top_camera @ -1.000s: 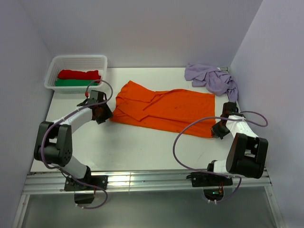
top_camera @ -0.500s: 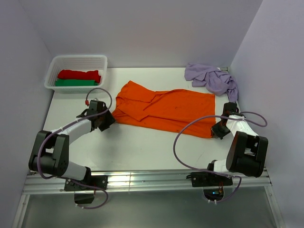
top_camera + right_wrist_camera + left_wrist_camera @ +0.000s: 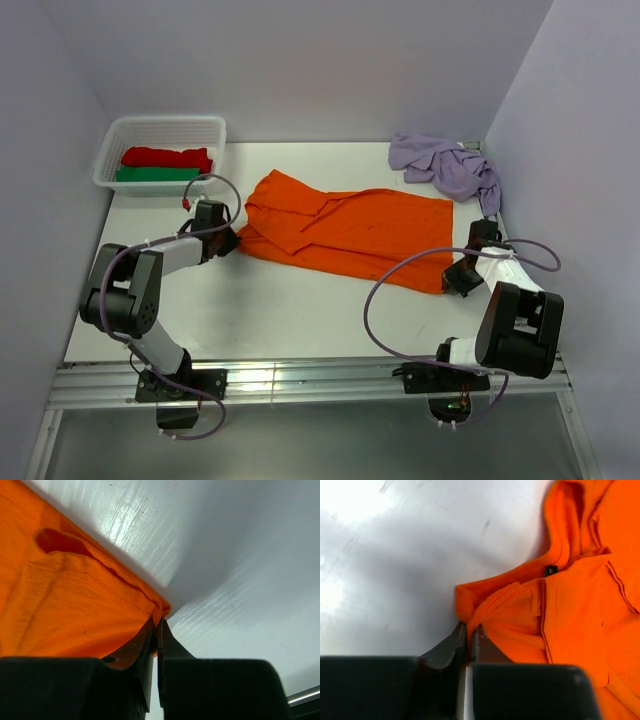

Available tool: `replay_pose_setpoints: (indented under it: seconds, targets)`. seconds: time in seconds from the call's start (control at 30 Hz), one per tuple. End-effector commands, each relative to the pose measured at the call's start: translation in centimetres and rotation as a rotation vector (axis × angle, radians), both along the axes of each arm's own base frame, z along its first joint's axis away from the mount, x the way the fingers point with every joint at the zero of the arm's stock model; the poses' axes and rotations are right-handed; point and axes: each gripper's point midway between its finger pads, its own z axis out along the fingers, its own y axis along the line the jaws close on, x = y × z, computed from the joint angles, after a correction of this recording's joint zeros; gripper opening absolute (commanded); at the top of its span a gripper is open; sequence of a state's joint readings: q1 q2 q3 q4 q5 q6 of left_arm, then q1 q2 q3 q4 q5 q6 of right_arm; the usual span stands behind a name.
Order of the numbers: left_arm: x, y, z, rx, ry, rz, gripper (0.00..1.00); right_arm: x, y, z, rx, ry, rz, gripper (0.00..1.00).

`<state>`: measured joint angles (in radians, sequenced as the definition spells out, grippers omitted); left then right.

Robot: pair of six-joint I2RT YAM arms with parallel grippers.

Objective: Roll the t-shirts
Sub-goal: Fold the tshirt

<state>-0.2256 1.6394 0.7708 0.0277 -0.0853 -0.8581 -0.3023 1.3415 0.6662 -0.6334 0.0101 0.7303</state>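
Orange t-shirt (image 3: 345,228): wrist views alone show pinched corners.

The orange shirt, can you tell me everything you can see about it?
The orange t-shirt is bright, soft-looking cloth in one plain colour, with stitched hems and a small dark tag at the collar. It lies wrinkled and partly folded over itself across the middle of the white table. The left gripper pinches an edge at its collar end. The right gripper pinches a corner at the opposite end.
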Motion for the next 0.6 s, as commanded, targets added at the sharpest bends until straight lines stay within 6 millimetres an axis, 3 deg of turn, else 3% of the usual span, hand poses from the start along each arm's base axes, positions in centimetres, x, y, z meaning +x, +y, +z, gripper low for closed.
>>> replay_pose_setpoints:
  seconds: [0.0,0.3,0.4,0.57]
  targets:
    - [0.9,0.4,-0.5,0.030,0.010,0.006,0.01,-0.3,-0.5,0.6,-0.023,-0.015,0.006,0.00]
    - [-2.2,1.5,1.3,0.107,0.131,-0.032,0.00,-1.1,-0.6,2.1,-0.042,0.012,0.020,0.00]
    - [-2.1,0.8,2.8,0.082,0.132,-0.057,0.00,-0.5,-0.5,2.8,-0.031,-0.008,0.016,0.00]
    - [0.7,-0.2,6.9,0.062,0.118,-0.058,0.00,1.7,-0.7,4.7,-0.011,-0.029,0.021,0.00]
